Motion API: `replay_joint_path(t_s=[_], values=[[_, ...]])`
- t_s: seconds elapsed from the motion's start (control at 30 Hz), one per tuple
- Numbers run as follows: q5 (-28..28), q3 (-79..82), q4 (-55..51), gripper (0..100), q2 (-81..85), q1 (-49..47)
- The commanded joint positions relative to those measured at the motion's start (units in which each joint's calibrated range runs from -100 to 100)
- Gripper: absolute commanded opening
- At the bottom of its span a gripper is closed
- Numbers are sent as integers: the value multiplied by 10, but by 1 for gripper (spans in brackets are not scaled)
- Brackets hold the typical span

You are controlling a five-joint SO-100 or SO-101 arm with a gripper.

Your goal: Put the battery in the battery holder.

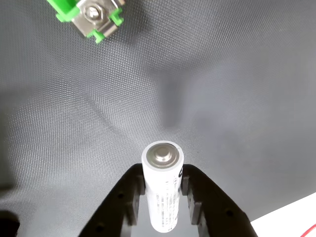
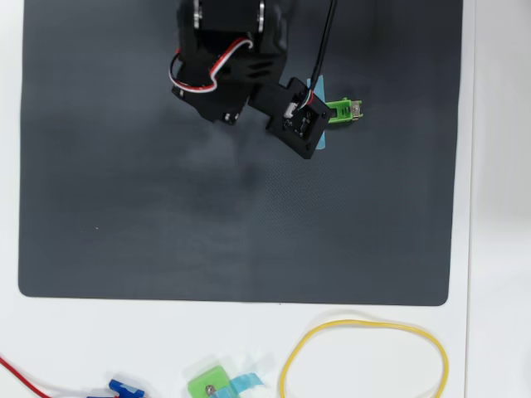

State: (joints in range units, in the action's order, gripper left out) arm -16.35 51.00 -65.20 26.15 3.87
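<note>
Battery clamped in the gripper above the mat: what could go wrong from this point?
1. The battery is held by two narrow fingers on its sides; it could slip or tilt during lowering.
2. In the wrist view only one end of the battery holder shows, at the top edge, so alignment may be off.
3. In the overhead view the arm covers most of the holder, making seating hard to check.

The battery holder (image 2: 343, 109) is placed on the mat (image 2: 124, 232) near the counter's (image 2: 498, 207) upper right corner, partly covered by the arm (image 2: 241, 66).
</note>
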Motion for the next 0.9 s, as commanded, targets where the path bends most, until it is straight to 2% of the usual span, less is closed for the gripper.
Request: replay_joint_path(t_s=[0.0, 0.43, 0.73, 0.87], values=[[7, -2, -4, 0, 29, -29], [3, 10, -4, 0, 32, -120], [-6, 14, -5, 0, 34, -142], [-6, 35, -4, 0, 92, -153]])
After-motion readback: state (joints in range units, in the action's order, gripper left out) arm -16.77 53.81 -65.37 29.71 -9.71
